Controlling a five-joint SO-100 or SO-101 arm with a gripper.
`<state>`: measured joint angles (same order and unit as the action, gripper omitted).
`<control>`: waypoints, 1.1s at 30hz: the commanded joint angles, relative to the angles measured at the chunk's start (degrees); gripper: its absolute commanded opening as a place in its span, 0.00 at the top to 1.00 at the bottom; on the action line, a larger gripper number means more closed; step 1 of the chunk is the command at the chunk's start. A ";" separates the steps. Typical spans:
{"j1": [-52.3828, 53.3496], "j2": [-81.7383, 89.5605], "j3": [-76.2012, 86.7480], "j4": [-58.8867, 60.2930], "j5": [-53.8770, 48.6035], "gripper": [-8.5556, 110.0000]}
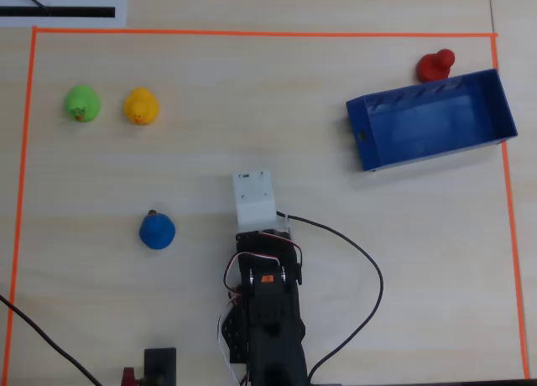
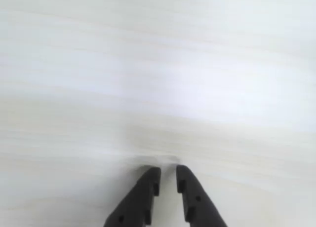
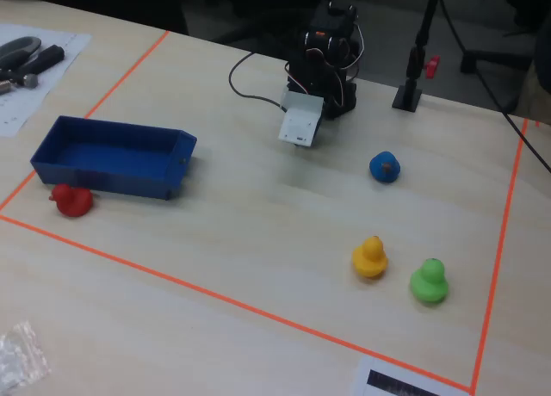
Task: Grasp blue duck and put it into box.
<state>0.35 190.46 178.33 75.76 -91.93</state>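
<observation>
The blue duck (image 1: 157, 232) sits on the wooden table, left of the arm in the overhead view and right of it in the fixed view (image 3: 384, 167). The box (image 1: 428, 122) is a blue low-walled tray at the upper right, empty; in the fixed view (image 3: 129, 182) it lies at the left. My gripper (image 2: 168, 171) shows in the wrist view as two black fingers with only a narrow gap, nothing between them, over bare table. In the overhead view the white wrist housing (image 1: 254, 197) hides the fingers. The duck is well apart from the gripper.
A red duck (image 1: 435, 65) stands just outside the box's far wall. A green duck (image 1: 82, 103) and a yellow duck (image 1: 141, 106) stand side by side at the upper left. Orange tape (image 1: 252, 33) frames the work area. A black cable (image 1: 369, 268) loops right of the arm.
</observation>
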 commanded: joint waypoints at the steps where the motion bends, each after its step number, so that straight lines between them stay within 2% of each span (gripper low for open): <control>1: 1.23 -0.79 -1.41 2.11 -1.14 0.93; 5: -1.41 -5.45 -10.46 5.54 1.14 0.93; 8: -6.59 -14.41 -21.09 13.54 1.58 0.93; 11: -11.95 -25.22 -31.38 14.33 4.31 0.93; 19: -24.52 -49.39 -49.48 -0.79 16.44 0.73; 27: -30.85 -62.93 -54.93 -10.37 22.68 0.70; 33: -39.02 -69.61 -58.89 -10.02 31.99 0.70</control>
<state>-34.19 122.96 124.54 65.74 -65.13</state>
